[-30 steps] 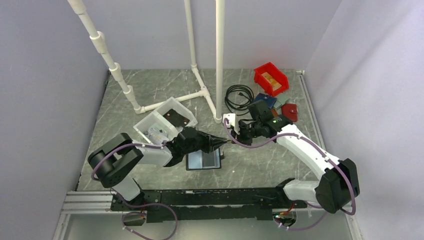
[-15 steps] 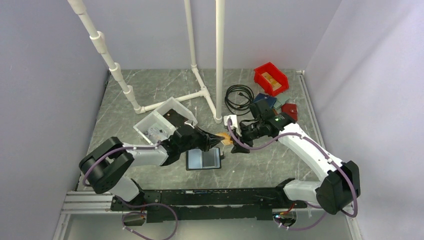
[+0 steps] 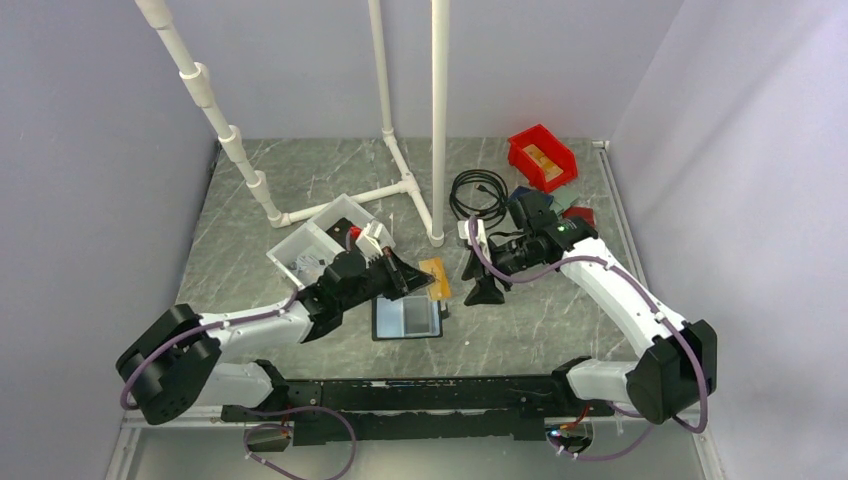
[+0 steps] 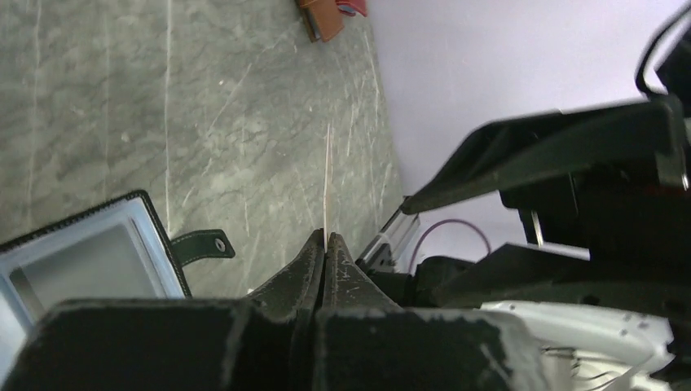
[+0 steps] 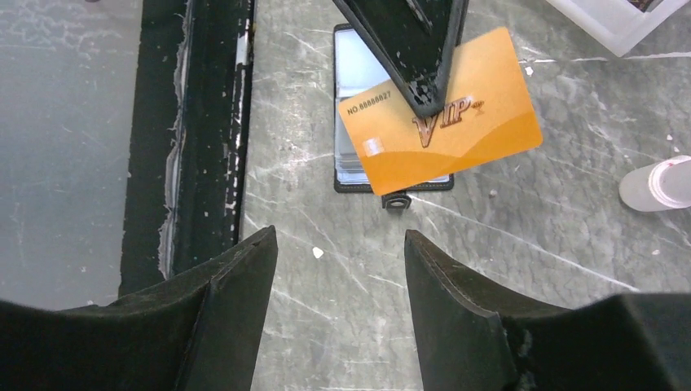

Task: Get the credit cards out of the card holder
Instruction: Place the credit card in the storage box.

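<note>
A gold-tan credit card [image 3: 436, 277] marked VIP [image 5: 444, 114] hangs above the table, pinched at its top edge by my left gripper [image 3: 420, 283], which is shut on it. In the left wrist view the card [image 4: 327, 179] shows edge-on, rising from the closed fingertips of the left gripper [image 4: 325, 239]. The black card holder [image 3: 407, 318] lies open on the table below, its pale window [image 5: 350, 65] facing up and its strap end [image 4: 200, 244] out. My right gripper [image 3: 485, 295] stands open and empty just right of the card, the right gripper [image 5: 338, 236] facing it.
A white bin [image 3: 330, 240] sits behind my left arm. White pipe frame [image 3: 437, 120] stands at the back middle. A black cable [image 3: 477, 193], a red bin [image 3: 541, 157] and wallets [image 3: 555, 205] lie at the back right. A brown wallet [image 4: 322, 16] shows far off.
My right gripper let go of the gold card, opened and rose a little. My left gripper shut on the card and carried it a little left and up.
</note>
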### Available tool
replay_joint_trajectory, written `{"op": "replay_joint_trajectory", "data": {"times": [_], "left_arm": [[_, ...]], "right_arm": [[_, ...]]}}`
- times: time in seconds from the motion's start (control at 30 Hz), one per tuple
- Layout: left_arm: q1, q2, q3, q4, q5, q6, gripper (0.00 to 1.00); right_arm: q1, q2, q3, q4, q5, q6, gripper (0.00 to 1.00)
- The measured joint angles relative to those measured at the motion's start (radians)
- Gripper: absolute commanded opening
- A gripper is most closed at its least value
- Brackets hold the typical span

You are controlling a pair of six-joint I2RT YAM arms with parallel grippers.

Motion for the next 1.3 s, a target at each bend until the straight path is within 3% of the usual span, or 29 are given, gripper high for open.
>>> {"op": "replay_joint_trajectory", "data": {"times": [0.2,0.37,0.73,1.3], "left_arm": [[0.0,-0.067,-0.047,0.056,0.051,0.248,0.0],[-0.001,-0.076,-0.073,0.095,0.094,0.365,0.0],[-0.047,-0.149,-0.073,0.135,0.111,0.536,0.0],[-0.162,-0.196,-0.073,0.095,-0.012,0.708,0.0]], "right_arm": [[-0.025,0.013,0.002,-0.019,-0.05,0.0,0.62],[-0.046,0.05,0.015,-0.023,-0.114,0.005,0.62],[-0.05,0.094,0.015,-0.035,-0.187,0.0,0.65],[-0.055,0.118,0.018,-0.087,-0.251,-0.055,0.67]]}}
